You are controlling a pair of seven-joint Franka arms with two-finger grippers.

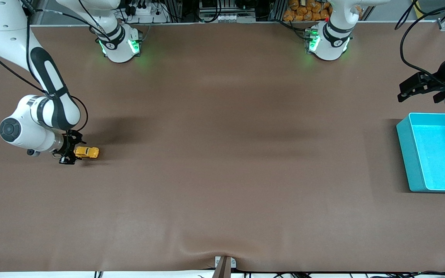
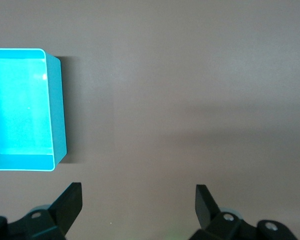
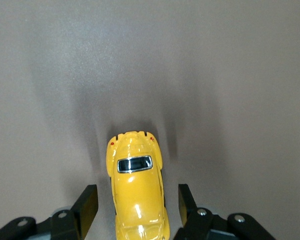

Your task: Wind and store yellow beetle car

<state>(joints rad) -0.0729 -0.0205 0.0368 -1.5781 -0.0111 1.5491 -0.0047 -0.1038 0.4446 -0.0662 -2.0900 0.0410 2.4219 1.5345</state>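
Down at the right arm's end of the brown bench (image 1: 222, 173), the tiny glossy yellow beetle car (image 1: 87, 152) sits between the right hand's (image 1: 70, 153) spread fingers (image 3: 88, 202), not yet pinched. It looks light, hard and slippery, best gripped across its flanks. The left hand (image 2: 139, 202) waits spread beside the turquoise plastic bin (image 1: 408, 154).

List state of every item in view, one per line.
yellow beetle car: upright on the table, between the right pincer's fingers, gaps visible both sides.
right pincer: low, straddling the car, not clamped.
left pincer: open, waiting over bare table beside the bin.
turquoise bin: upright, nothing inside.
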